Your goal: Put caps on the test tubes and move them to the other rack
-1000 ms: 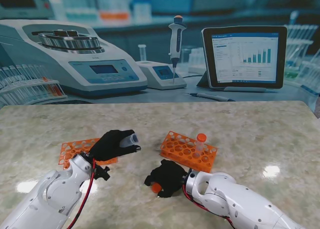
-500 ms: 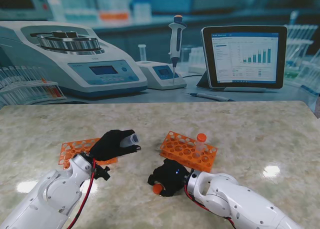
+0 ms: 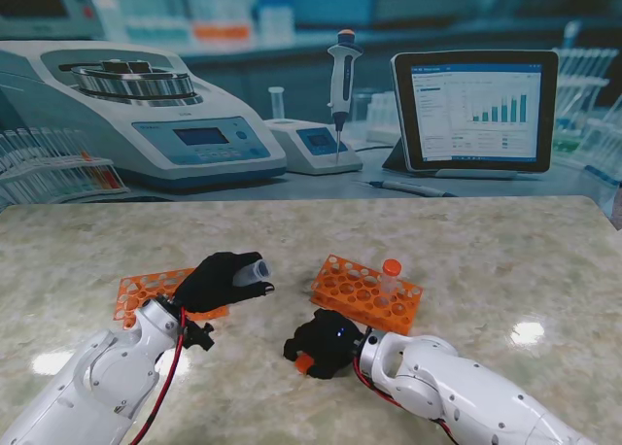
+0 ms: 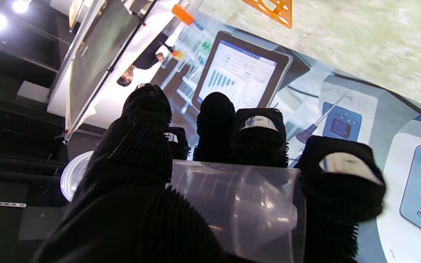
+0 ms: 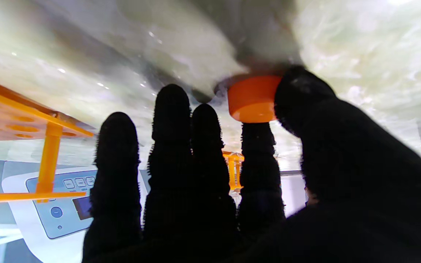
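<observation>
While the left hand sat left of centre in the stand view, its fingers were closed round an uncapped clear test tube, held nearly level above the flat orange rack. Right hand, lower centre: thumb and forefinger pinched an orange cap against the marble table. Raised orange rack, just beyond, held one capped tube.

Pale marbled table bearing two orange racks and orange cap.
</observation>
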Controlling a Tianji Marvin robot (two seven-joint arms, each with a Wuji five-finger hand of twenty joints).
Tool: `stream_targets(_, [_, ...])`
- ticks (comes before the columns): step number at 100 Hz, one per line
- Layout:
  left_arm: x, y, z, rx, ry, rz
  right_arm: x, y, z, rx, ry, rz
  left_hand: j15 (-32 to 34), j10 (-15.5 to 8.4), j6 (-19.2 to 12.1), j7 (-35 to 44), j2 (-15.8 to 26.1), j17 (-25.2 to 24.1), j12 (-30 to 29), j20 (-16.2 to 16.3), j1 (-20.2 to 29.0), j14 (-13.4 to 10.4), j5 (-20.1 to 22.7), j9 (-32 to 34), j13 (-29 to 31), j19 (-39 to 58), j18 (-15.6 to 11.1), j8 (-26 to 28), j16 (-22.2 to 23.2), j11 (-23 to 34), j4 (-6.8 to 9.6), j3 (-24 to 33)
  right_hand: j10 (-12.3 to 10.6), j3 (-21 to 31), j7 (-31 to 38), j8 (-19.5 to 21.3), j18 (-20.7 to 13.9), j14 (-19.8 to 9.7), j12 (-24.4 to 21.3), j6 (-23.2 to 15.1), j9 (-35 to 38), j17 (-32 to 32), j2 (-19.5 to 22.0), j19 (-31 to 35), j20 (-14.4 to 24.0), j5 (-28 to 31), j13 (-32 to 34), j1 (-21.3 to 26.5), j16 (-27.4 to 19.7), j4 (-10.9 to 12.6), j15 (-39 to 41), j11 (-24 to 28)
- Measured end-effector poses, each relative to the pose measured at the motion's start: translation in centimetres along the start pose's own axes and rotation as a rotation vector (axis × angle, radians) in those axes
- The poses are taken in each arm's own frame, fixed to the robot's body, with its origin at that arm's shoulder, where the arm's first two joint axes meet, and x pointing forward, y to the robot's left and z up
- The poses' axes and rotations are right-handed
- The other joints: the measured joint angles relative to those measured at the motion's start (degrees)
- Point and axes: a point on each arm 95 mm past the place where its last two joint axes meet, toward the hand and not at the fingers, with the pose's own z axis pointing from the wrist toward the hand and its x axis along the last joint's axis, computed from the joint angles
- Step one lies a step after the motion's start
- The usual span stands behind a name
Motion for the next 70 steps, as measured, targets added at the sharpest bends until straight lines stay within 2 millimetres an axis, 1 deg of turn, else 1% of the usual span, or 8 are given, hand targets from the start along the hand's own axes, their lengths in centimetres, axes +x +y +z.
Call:
stream_targets(3, [0.00, 0.00, 0.00, 0.000, 0.000, 0.000, -0.02, 0.01, 0.07, -0.001, 0.001, 0.000, 0.0, 0.0, 0.0, 0.0, 0.0, 0.0, 0.0, 0.0, 0.0, 0.0, 0.0, 0.0, 0.0, 0.0, 0.0, 0.0, 0.0, 0.0, 0.00, 0.0, 0.0, 0.0, 0.1, 0.0, 0.0, 0.0, 0.2, 0.0, 0.5, 0.2, 0.0, 0.0, 0.0, 0.1, 0.0, 0.0, 0.5, 0.0, 0.2, -0.1])
stream_targets(7, [0.00, 0.00, 0.00, 0.000, 0.000, 0.000, -0.04, 0.01, 0.14, -0.003, 0.002, 0.001, 0.0, 0.0, 0.0, 0.0, 0.0, 0.0, 0.0, 0.0, 0.0, 0.0, 0.0, 0.0, 0.0, 0.0, 0.0, 0.0, 0.0, 0.0, 0.00, 0.0, 0.0, 0.2, 1.3, -1.4, 0.0, -0.1, 1.1, -0.1, 1.0, 0.7, -0.1, 0.0, 0.0, 0.1, 0.9, 0.0, 0.6, -0.5, 1.3, -0.3])
stream_targets(13, [0.00, 0.00, 0.00, 0.000, 0.000, 0.000, -0.05, 0.00, 0.23, -0.005, 0.003, 0.001, 0.0, 0.0, 0.0, 0.0, 0.0, 0.0, 0.0, 0.0, 0.0, 0.0, 0.0, 0.0, 0.0, 0.0, 0.0, 0.0, 0.0, 0.0, 0.00, 0.0, -0.1, 0.6, 2.2, -2.0, 0.0, -0.2, 2.1, -0.1, 3.5, 1.3, -0.1, 0.1, 0.0, 0.1, 1.9, 0.0, 0.7, -1.0, 1.2, 0.7])
stream_targets(28, [0.01, 0.02, 0.01, 0.000, 0.000, 0.000, -0.03, 0.00, 0.35, -0.006, 0.007, 0.000, 0.0, 0.0, 0.0, 0.0, 0.0, 0.0, 0.0, 0.0, 0.0, 0.0, 0.0, 0.0, 0.0, 0.0, 0.0, 0.0, 0.0, 0.0, 0.00, 0.0, -0.2, 1.2, 2.9, -2.8, 0.0, -0.5, 2.6, -0.1, 5.4, 2.3, -0.1, 0.6, 0.0, 0.1, 3.0, 0.5, 1.2, -1.2, 1.2, 0.8])
stream_targets(32, [0.02, 0.02, 0.02, 0.000, 0.000, 0.000, -0.02, 0.01, 0.37, -0.006, 0.008, -0.001, 0.0, 0.0, 0.0, 0.0, 0.0, 0.0, 0.0, 0.0, 0.0, 0.0, 0.0, 0.0, 0.0, 0.0, 0.0, 0.0, 0.0, 0.0, 0.00, 0.0, -0.2, 1.5, 3.5, -3.7, -0.2, -0.5, 2.6, -0.1, 6.1, 2.6, -0.2, 0.6, 0.0, 0.1, 3.0, 0.7, 1.3, -1.8, 1.2, 0.7])
stream_targets(45, [0.03, 0.04, 0.03, -0.001, 0.001, 0.000, 0.01, 0.03, 0.45, -0.006, 0.011, -0.003, 0.0, 0.0, 0.0, 0.0, 0.0, 0.0, 0.0, 0.0, 0.0, 0.0, 0.0, 0.0, 0.0, 0.0, 0.0, 0.0, 0.0, 0.0, 0.00, 0.0, -0.4, 2.8, 5.1, -5.8, -0.7, -0.5, 3.2, -0.1, 7.4, 3.6, -0.9, 0.6, 0.0, 0.1, 3.7, 0.8, 3.5, -1.9, 1.5, 0.1])
stream_targets(53, [0.03, 0.03, 0.04, -0.001, 0.001, 0.000, 0.03, 0.01, 0.52, -0.008, 0.014, -0.001, 0.0, 0.0, 0.0, 0.0, 0.0, 0.0, 0.0, 0.0, 0.0, 0.0, 0.0, 0.0, 0.0, 0.0, 0.0, 0.0, 0.0, 0.0, 0.00, 0.0, -0.7, 3.7, 5.7, -6.5, -0.7, -0.5, 3.6, -0.1, 8.3, 4.4, -1.3, 0.6, 0.0, 0.1, 5.1, 0.9, 3.6, -1.9, 1.6, 0.1])
stream_targets(70, [0.05, 0.03, 0.08, -0.001, 0.002, 0.001, 0.00, 0.00, 0.62, -0.011, 0.020, 0.004, 0.0, 0.0, 0.0, 0.0, 0.0, 0.0, 0.0, 0.0, 0.0, 0.0, 0.0, 0.0, 0.0, 0.0, 0.0, 0.0, 0.0, 0.0, 0.00, 0.0, -0.8, 4.6, 6.0, -7.4, -0.8, -0.6, 3.7, -1.4, 9.5, 5.7, -1.6, 0.6, 0.0, 0.1, 6.1, 1.5, 4.2, -2.6, 1.5, -0.1])
